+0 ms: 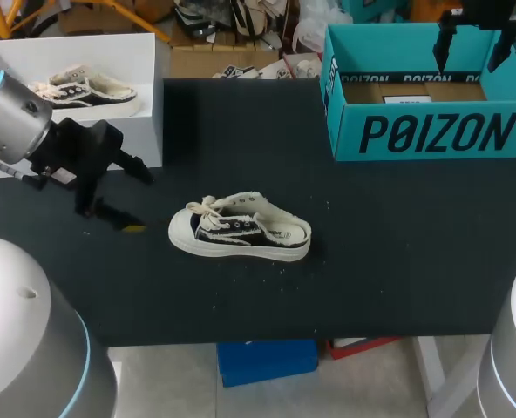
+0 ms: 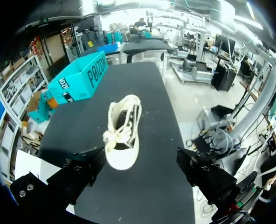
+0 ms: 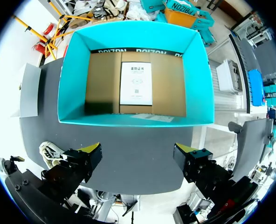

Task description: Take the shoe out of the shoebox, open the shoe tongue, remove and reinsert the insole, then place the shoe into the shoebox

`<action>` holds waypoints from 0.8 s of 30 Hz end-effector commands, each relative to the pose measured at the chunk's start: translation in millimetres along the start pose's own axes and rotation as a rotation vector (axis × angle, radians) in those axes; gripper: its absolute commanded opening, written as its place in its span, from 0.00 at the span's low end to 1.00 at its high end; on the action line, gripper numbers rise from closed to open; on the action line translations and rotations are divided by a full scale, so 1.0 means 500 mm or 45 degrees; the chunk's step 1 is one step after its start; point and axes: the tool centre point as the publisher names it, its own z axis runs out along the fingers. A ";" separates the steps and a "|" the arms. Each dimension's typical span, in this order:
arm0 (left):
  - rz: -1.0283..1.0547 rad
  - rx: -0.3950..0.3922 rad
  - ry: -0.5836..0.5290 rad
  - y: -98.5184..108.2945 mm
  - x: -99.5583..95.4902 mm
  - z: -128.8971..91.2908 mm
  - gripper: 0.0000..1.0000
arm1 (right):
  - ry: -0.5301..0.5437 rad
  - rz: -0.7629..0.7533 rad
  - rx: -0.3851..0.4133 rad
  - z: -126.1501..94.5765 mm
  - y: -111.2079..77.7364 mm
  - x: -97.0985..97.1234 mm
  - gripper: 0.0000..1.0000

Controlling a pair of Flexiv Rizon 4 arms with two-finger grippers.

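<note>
As the right wrist shows, shoebox (image 3: 74,79) holds paper (image 3: 135,84).

A flat, matte black table (image 1: 397,261) serves as the work surface. A white open box (image 1: 110,52) is located at the table's far left corner. In the box, toward the table's left side, a pale low shoe (image 1: 84,87) with a dark side panel and a pale fuzzy lining is shown lying on its sole. Small pale specks (image 1: 271,271) are scattered on the table surface around the middle of the table, and a few are found nearer the table's front edge.
</note>
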 end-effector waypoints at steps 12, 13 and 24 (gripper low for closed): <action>0.020 0.072 -0.016 0.097 -0.106 0.027 1.00 | 0.000 0.000 0.000 0.000 0.000 0.000 1.00; 0.023 0.078 -0.015 0.102 -0.112 0.029 1.00 | 0.000 0.000 0.000 0.000 0.000 0.000 1.00; 0.033 0.068 -0.001 0.109 -0.120 0.040 1.00 | -0.100 -0.213 -0.121 -0.024 -0.002 0.030 1.00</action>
